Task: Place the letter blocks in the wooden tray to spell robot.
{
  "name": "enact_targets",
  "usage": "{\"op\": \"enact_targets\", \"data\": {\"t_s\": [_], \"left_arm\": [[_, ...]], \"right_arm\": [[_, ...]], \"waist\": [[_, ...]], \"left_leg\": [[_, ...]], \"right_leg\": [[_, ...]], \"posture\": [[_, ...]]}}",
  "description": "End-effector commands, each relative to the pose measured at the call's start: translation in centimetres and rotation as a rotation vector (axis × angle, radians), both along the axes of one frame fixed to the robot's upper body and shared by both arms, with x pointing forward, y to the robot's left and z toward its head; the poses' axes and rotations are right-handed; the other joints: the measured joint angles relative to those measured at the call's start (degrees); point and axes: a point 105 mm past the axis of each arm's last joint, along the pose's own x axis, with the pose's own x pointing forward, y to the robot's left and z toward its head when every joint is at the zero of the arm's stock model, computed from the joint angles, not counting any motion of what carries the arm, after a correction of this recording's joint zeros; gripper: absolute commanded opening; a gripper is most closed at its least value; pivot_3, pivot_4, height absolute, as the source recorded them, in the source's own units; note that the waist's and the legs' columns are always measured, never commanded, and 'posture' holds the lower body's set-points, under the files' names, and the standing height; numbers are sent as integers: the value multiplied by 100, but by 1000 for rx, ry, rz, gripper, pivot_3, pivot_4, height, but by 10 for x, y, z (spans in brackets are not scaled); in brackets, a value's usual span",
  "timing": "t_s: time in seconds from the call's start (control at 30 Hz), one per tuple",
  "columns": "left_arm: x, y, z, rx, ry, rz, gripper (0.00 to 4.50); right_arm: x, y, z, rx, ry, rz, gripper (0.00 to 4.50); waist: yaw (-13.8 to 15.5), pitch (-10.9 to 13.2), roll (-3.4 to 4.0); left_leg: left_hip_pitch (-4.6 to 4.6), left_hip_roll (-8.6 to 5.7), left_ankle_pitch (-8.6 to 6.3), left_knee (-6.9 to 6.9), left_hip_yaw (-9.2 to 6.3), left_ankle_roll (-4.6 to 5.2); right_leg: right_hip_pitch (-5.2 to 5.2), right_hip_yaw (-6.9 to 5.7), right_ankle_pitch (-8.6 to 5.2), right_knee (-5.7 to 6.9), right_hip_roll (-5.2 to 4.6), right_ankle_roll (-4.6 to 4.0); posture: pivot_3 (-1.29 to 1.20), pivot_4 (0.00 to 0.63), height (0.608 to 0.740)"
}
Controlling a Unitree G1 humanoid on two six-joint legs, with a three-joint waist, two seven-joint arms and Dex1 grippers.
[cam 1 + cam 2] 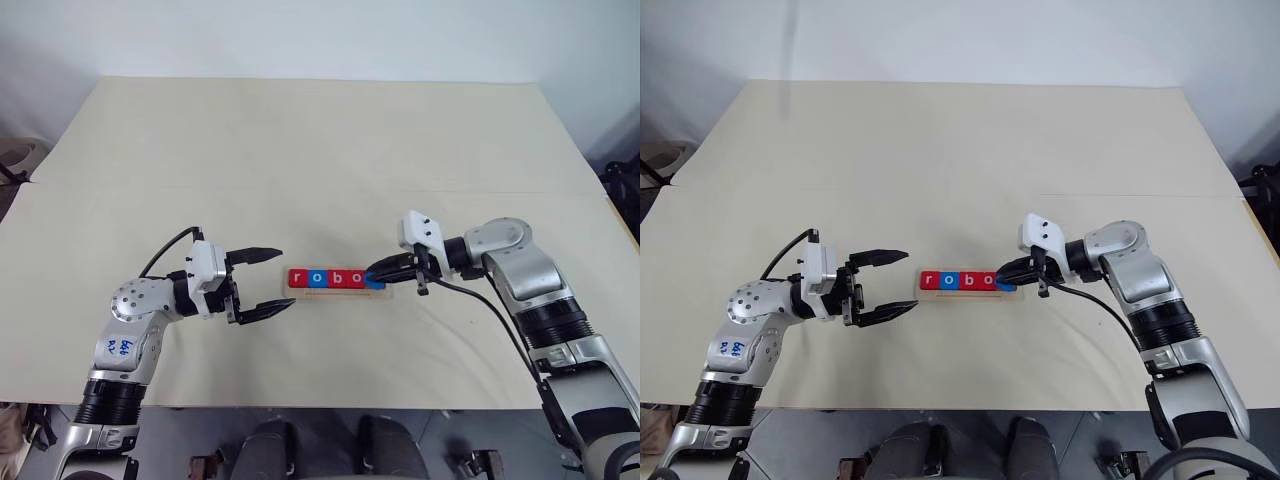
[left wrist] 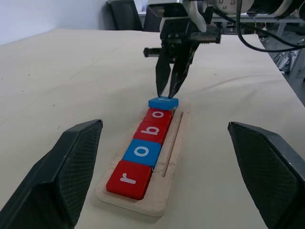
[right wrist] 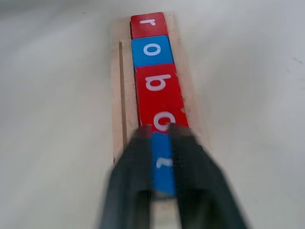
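The wooden tray (image 1: 336,293) lies at the table's middle front. In it a red r (image 1: 297,278), a blue o (image 1: 316,278), a red b (image 1: 335,278) and a red o (image 1: 353,278) sit side by side. A blue block (image 2: 163,102) lies at the tray's right end and looks slightly raised. My right gripper (image 1: 373,272) is shut, its fingertips (image 2: 167,90) resting on top of that blue block, which shows under the fingers (image 3: 188,167) in the right wrist view. My left gripper (image 1: 288,277) hovers open just left of the tray, holding nothing.
The tray rests on a broad beige table (image 1: 320,150) with a crease across its middle. Dark chairs (image 2: 125,14) stand beyond the table's right side.
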Motion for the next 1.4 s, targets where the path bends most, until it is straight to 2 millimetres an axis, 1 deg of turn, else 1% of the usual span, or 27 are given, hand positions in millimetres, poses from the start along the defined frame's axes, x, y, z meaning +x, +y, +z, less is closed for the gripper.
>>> {"op": "enact_targets", "data": {"t_s": [0.03, 0.1, 0.2, 0.3, 0.37, 0.47, 0.5, 0.6, 0.67, 0.77, 0.93, 1.0, 1.17, 1.4], "left_arm": [[-2, 0, 11, -5, -54, -4, 4500], [-2, 0, 11, -4, -54, -2, 4500], [-2, 1, 12, -4, -55, 3, 4500], [-2, 1, 12, -4, -55, 7, 4500], [-2, 1, 12, -5, -55, 8, 4500], [-2, 1, 12, -7, -55, 9, 4500], [-2, 1, 12, -7, -55, 9, 4500], [-3, 1, 11, -7, -54, 10, 4500], [-3, 1, 11, -8, -52, 10, 4500], [-3, 1, 10, -9, -50, 8, 4500], [-2, -1, 11, -12, -52, 3, 4500], [-2, -1, 11, -13, -53, 3, 4500], [-1, -1, 11, -12, -55, 5, 4500], [-1, 0, 12, -9, -57, 9, 4500]], "right_arm": [[2, 4, 3, -25, -33, 2, 45], [1, 4, 0, -35, -23, 5, 45], [-5, -1, -4, -65, 3, 21, 45], [-6, -6, -4, -72, 8, 24, 45], [-6, -7, 1, -54, 6, 28, 45], [-10, -4, 20, 41, 9, 46, 45], [-10, -4, 23, 59, 11, 48, 45], [-11, -11, 31, 79, 6, 27, 45], [-5, -23, 31, 61, -16, -21, 45], [9, -41, 26, 17, -53, -126, 45], [22, -56, 13, -70, -88, -205, 45], [23, -57, 11, -82, -93, -205, 45], [15, -44, 5, -55, -61, -152, 45], [10, -36, 2, -46, -45, -120, 45]], "waist": [[3, 0, 0], [6, 0, 0], [11, 0, 0], [20, 0, 0], [18, 0, 0], [20, 0, 0], [21, 0, 0], [34, 0, 0], [62, 0, 0], [76, 0, 0], [59, 0, 0], [56, 0, 0], [59, 0, 0], [73, 0, 0]], "left_leg": [[0, 0, 0, 0, 0, 0], [0, 0, 0, 0, 0, 0], [0, 0, 0, 0, 0, 0], [0, -1, 0, 0, 0, 0], [0, 0, 0, 0, 1, 0], [0, 0, 0, 0, 1, 0], [0, 0, 0, 0, 1, 0], [0, 0, 0, 0, 0, 0], [0, 0, 0, 1, 1, 0], [0, -1, -1, 3, 1, 1], [0, -1, 0, 1, 3, 1], [0, 0, 0, 1, 3, 1], [0, 0, 0, 1, 3, 1], [-1, 0, 0, 2, 2, 1]], "right_leg": [[0, 0, 0, 1, 0, 0], [0, 0, 0, 0, 0, 0], [0, 0, 0, 0, 0, 0], [0, 0, 0, -1, 0, 0], [0, 1, 0, 0, 0, 0], [-1, 1, 0, 0, 0, 0], [-1, 0, 0, 0, 0, 0], [-1, 0, 0, 2, 0, 0], [-1, 1, 0, 1, 0, 0], [1, 1, 0, 0, -1, 1], [-2, 1, 0, 0, 0, 1], [-2, 1, 0, 0, 0, 1], [-2, 1, 0, 0, 1, 1], [-2, 2, 0, 0, 0, 1]], "posture": [[0, 150, 740], [0, 150, 740], [0, 150, 740], [0, 150, 740], [0, 150, 740], [0, 150, 740], [0, 150, 740], [0, 150, 740], [0, 150, 740], [0, 150, 740], [0, 150, 740], [0, 150, 740], [0, 150, 740], [0, 150, 740]]}}
